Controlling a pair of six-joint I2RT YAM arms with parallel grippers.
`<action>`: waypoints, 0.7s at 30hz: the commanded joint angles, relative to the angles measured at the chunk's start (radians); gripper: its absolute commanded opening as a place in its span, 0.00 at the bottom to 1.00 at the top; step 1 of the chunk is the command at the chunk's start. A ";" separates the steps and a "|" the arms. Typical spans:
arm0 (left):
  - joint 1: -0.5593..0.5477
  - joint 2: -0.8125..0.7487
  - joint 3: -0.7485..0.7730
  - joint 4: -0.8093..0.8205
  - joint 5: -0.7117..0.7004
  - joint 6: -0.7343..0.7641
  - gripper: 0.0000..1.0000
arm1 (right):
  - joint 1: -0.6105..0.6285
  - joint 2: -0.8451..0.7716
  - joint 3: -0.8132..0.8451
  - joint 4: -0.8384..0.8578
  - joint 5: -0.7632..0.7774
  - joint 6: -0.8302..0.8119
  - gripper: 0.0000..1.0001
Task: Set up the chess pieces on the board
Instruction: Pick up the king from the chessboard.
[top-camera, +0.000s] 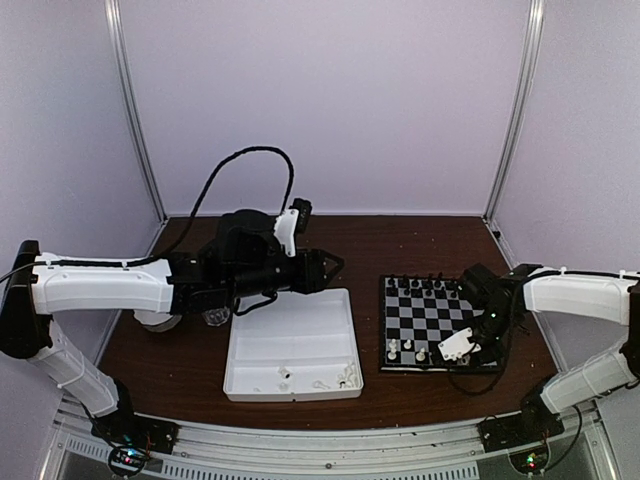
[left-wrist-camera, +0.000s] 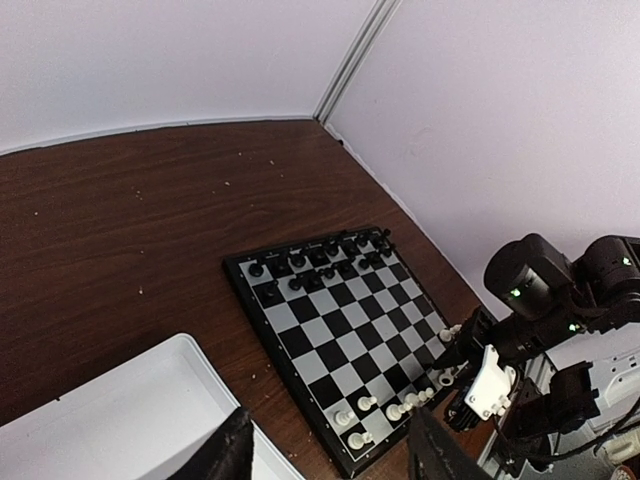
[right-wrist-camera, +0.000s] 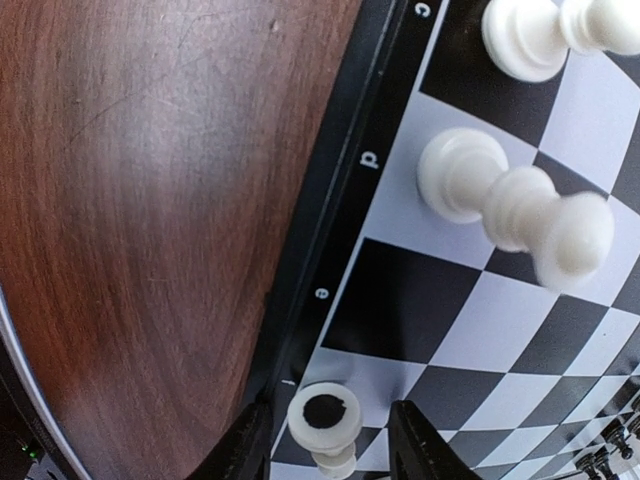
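Note:
The board (top-camera: 437, 322) lies right of centre and also shows in the left wrist view (left-wrist-camera: 340, 320). Black pieces (top-camera: 425, 285) fill its far rows. A few white pieces (top-camera: 405, 350) stand near its front edge. My right gripper (top-camera: 463, 352) is low over the board's front edge. In the right wrist view it (right-wrist-camera: 325, 450) is open, with its fingers (right-wrist-camera: 245, 445) on either side of a tipped white piece (right-wrist-camera: 325, 420) whose base faces the camera, a small gap on each side. My left gripper (top-camera: 325, 268) is open and empty, above the tray's far edge.
The white tray (top-camera: 290, 330) sits left of the board, with a few white pieces (top-camera: 345, 375) near its front wall. White pawns (right-wrist-camera: 515, 200) stand on squares close to my right gripper. Walls enclose the table on three sides.

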 joint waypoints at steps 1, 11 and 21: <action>-0.001 0.003 0.010 0.031 0.013 -0.003 0.53 | 0.017 0.014 -0.009 -0.001 -0.004 0.047 0.41; 0.000 -0.010 -0.018 0.045 0.012 -0.015 0.53 | 0.028 0.026 0.004 -0.024 -0.040 0.089 0.28; -0.011 0.027 -0.018 0.127 0.044 0.058 0.53 | 0.017 -0.097 0.255 -0.313 -0.274 0.253 0.16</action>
